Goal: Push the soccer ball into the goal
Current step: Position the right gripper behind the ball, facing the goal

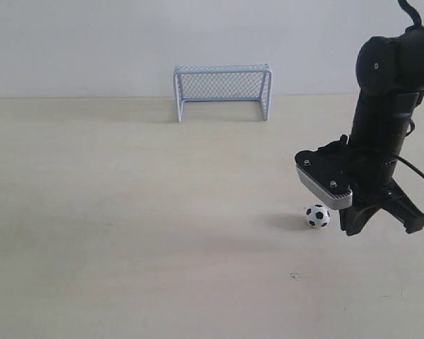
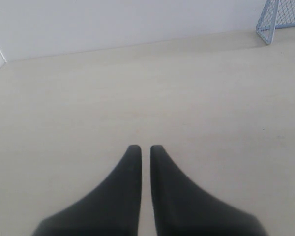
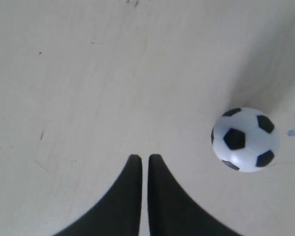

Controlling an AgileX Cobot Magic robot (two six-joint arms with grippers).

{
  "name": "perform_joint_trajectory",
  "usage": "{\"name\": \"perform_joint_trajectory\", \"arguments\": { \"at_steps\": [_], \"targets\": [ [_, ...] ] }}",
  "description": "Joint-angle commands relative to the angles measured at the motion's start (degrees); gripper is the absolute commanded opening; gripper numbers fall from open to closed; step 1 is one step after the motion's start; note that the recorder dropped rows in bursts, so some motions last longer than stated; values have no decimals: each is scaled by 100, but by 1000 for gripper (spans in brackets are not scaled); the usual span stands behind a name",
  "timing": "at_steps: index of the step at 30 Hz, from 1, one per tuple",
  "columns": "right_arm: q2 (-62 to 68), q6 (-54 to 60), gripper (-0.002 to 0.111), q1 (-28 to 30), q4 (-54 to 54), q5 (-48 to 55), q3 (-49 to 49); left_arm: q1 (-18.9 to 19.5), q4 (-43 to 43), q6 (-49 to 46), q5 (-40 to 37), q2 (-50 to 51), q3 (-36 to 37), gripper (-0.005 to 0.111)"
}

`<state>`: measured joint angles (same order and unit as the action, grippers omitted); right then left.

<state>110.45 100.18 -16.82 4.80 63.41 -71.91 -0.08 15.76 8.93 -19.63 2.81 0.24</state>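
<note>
Both your left gripper and right gripper are pinched to a slit (gripping nothing). You see the soccer ball well apart from the goal, out in front of its mouth, off to one side.

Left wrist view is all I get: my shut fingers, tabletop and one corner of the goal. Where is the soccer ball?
Observer: The soccer ball sits on the table at the right of the exterior view, next to the right gripper.
Operator: Is that gripper touching it?
Observer: No. The right wrist view shows its fingers shut, with the ball off to one side and bare table between.
Operator: And the goal from there?
Observer: The goal stands upright at the table's far edge, its mouth open toward the camera, farther back than the ball and to its left.
</note>
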Motion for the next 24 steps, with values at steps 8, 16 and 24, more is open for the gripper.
{"name": "perform_joint_trajectory", "arguments": {
  "at_steps": [8,16,24],
  "targets": [
    [-60,1019,0,35,57,146,-18,-45,1,53,30,32,-24,6],
    [109,1264,0,35,45,96,-18,-45,1,53,30,32,-24,6],
    [254,1462,0,35,22,-205,-18,-45,1,53,30,32,-24,6]
  ]
}}
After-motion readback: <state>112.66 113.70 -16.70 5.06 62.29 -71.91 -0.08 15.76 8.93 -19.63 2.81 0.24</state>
